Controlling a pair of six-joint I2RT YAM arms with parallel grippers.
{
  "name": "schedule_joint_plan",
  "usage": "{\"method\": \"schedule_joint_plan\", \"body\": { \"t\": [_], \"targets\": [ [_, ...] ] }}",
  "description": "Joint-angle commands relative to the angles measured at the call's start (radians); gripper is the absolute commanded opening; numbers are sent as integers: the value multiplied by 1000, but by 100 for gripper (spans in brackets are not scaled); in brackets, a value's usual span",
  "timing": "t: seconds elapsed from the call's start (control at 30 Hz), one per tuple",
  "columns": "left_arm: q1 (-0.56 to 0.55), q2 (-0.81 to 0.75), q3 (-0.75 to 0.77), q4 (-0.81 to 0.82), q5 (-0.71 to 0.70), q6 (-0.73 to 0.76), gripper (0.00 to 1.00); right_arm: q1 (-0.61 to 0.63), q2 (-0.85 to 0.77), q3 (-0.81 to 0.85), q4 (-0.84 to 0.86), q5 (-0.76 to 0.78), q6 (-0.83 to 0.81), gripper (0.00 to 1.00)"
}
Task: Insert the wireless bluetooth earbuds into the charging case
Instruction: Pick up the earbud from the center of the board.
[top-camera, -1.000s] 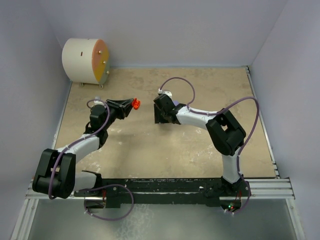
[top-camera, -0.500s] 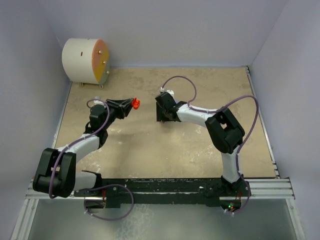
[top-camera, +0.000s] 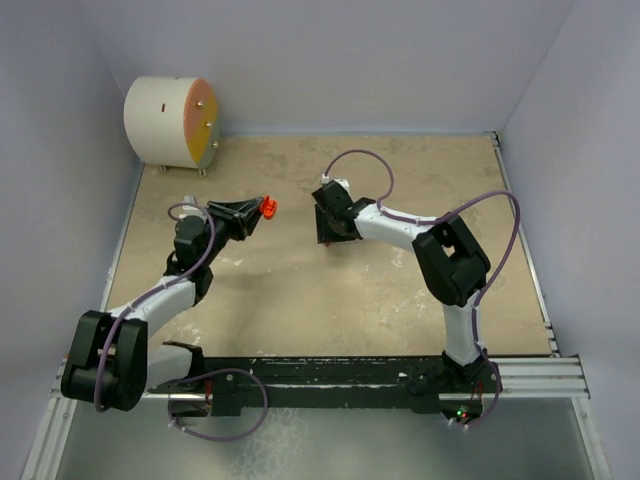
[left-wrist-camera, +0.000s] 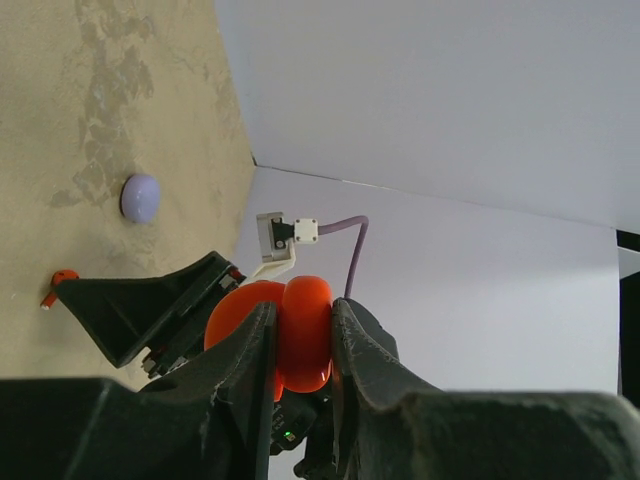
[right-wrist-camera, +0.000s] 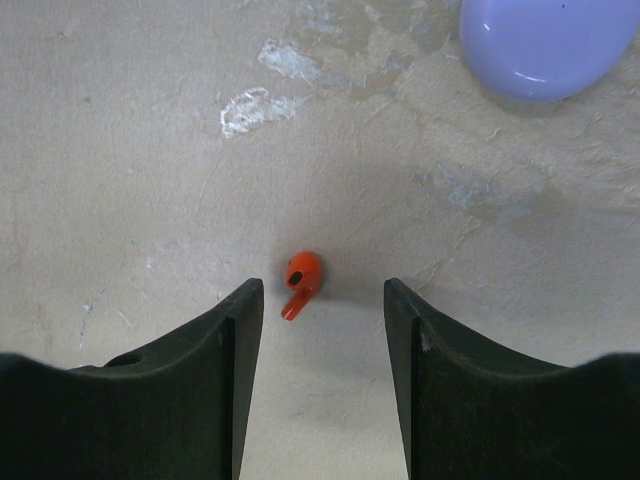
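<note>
right jaws shifted, open astride red earbud (right-wrist-camera: 300, 278); left jaws seemingly clamp red case (left-wrist-camera: 292, 335).

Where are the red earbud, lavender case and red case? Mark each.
red earbud (right-wrist-camera: 302, 270): right wrist view, its head.
lavender case (right-wrist-camera: 545, 40): right wrist view, domed top.
red case (left-wrist-camera: 305, 325): left wrist view, exposed side.

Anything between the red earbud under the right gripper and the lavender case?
No. Right wrist view shows only bare tabletop between the red earbud and the lavender case.
</note>
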Motion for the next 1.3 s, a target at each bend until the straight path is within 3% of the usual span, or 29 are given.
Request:
{"method": "schedule_joint_plan", "body": {
  "t": [0.0, 0.3, 0.57, 1.27],
  "targets": [
    [9, -46, -6, 43, -12, 16, 0, -1, -22, 58, -65, 27, -10, 54],
    [9, -83, -52, 62, 5, 32, 0, -2, -20, 102, -74, -40, 17, 55],
    [8, -116, -67, 58, 29, 31, 0, -2, 63, 242, -206, -16, 43, 55],
    [9, -93, -57, 62, 77, 30, 0, -2, 145, 297, -288, -87, 73, 55]
  ]
}}
